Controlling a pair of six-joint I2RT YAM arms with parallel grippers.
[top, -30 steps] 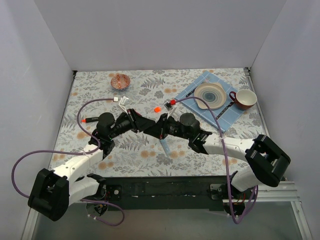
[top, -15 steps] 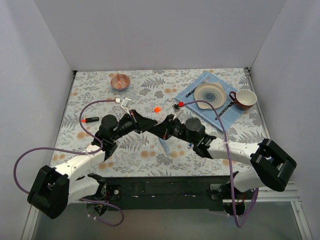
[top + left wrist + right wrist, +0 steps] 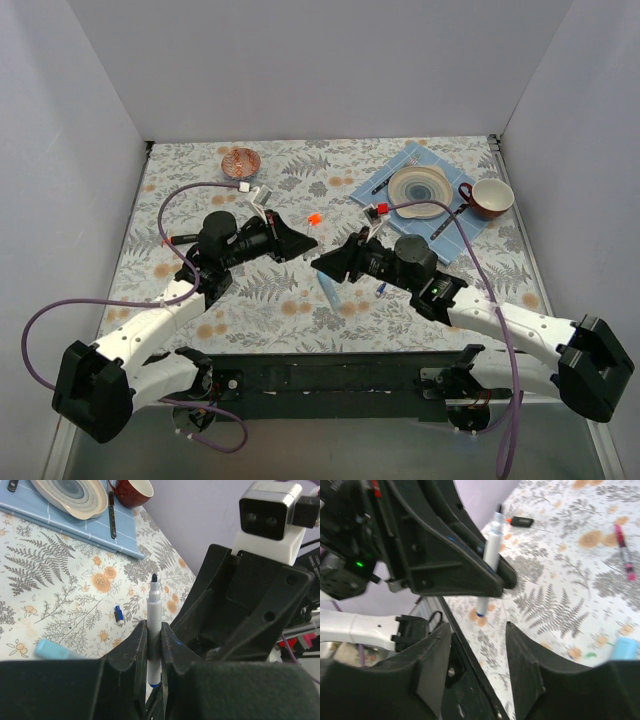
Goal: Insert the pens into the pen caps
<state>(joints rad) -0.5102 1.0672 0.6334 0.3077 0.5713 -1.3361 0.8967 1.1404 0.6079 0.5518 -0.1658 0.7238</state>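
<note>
Left jaws grip white pen (image 3: 154, 605); right jaws gape; right wrist shows red pen (image 3: 623, 552).

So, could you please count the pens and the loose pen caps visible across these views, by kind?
Pens: 4 (white pen held in the left gripper, light-blue marker, black marker with orange end, thin reddish pen)
Caps: 2 (orange cap, dark-blue cap)
Total: 6
</note>
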